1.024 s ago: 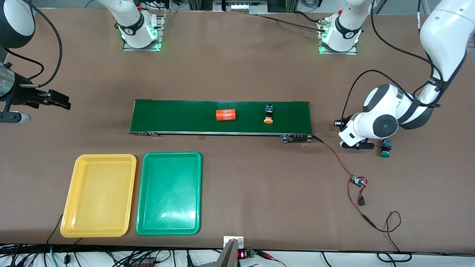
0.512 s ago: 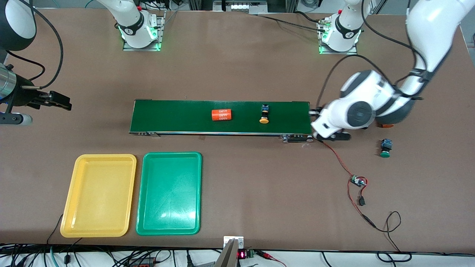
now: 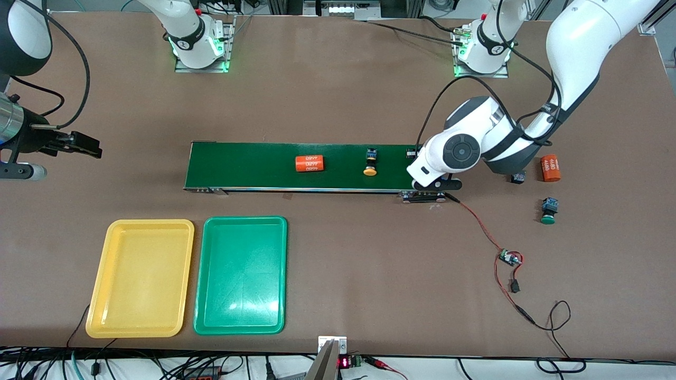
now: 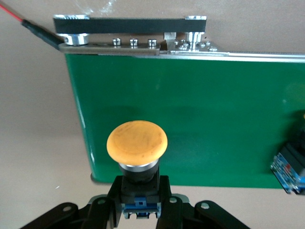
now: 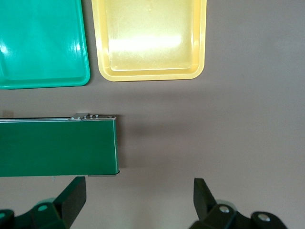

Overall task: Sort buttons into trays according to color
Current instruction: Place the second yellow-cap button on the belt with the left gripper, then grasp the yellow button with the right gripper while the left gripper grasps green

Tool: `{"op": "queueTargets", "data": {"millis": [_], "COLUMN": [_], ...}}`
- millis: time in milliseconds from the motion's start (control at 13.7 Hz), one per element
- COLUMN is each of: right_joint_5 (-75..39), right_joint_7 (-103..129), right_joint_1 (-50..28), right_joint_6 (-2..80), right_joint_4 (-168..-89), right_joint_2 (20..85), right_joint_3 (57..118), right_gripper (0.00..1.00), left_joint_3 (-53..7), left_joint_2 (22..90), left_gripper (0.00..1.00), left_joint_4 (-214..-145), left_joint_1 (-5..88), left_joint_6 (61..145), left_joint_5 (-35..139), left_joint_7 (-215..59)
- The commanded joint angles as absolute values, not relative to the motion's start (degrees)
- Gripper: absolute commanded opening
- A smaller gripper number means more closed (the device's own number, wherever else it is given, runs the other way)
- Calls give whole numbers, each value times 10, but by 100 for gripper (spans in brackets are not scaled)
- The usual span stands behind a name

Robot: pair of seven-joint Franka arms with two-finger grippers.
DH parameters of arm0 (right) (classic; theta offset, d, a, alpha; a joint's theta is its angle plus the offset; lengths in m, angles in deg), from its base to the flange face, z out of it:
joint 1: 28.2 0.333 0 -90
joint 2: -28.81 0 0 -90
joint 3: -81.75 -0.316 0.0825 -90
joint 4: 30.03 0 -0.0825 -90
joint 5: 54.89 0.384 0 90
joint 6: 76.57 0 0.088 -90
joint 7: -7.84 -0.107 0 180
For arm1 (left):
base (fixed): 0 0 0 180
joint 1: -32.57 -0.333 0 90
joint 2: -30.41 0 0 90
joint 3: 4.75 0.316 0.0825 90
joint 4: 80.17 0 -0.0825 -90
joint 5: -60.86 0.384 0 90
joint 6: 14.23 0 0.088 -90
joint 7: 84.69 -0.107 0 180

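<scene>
Left wrist view alone shows jaws gripping yellow-capped button (image 4: 137,149).

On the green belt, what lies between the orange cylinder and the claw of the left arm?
In the front view, one yellow-capped button lies on the belt between the orange cylinder and the left claw, which holds another yellow-capped button.

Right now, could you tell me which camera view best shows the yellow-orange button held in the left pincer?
The left wrist view: the yellow-orange button fills the foreground, clamped by the left pincer over the conveyor belt end. The front view hides it under the arm; the right wrist view misses it.
</scene>
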State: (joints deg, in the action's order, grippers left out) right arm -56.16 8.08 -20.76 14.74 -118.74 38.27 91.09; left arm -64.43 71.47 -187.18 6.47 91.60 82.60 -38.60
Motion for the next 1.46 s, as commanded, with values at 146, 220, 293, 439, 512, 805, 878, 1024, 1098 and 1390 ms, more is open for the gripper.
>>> {"op": "queueTargets", "data": {"millis": [146,220,293,439,512,805,878,1024,1098,1390], "right_joint_5": [-560,-559,-552,-492,-487,-489,-489,-489,-490,-487], "right_joint_7": [74,73,73,73,77,77,75,73,71,-10], "right_joint_1": [-207,-206,-208,-216,-218,-199,-185,-157,-140,-80], "right_joint_6": [152,153,157,188,192,213,213,213,213,235], "right_joint_4": [-1181,-1181,-1181,-1183,-1183,-1183,-1184,-1184,-1184,-1184], "right_joint_2": [402,402,402,415,422,450,451,462,471,499], "right_joint_3": [909,909,909,912,912,909,909,909,909,909], "right_gripper": [100,100,100,100,100,100,100,100,100,100], "left_joint_3": [-635,-635,-636,-643,-647,-650,-649,-646,-644,-606], "left_joint_2": [722,720,716,702,694,693,693,693,696,705], "left_gripper": [91,100,100,100,100,100,100,100,100,100], "left_joint_4": [-1871,-1870,-1868,-1860,-1844,-1771,-1767,-1763,-1763,-1790], "left_joint_1": [66,64,64,52,49,10,-11,-56,-71,-136], "left_joint_6": [921,919,915,902,873,769,769,772,773,806], "left_joint_5": [827,827,827,827,827,831,833,883,912,957], "left_joint_7": [-395,-394,-389,-393,-393,-415,-451,-541,-578,-722]}}
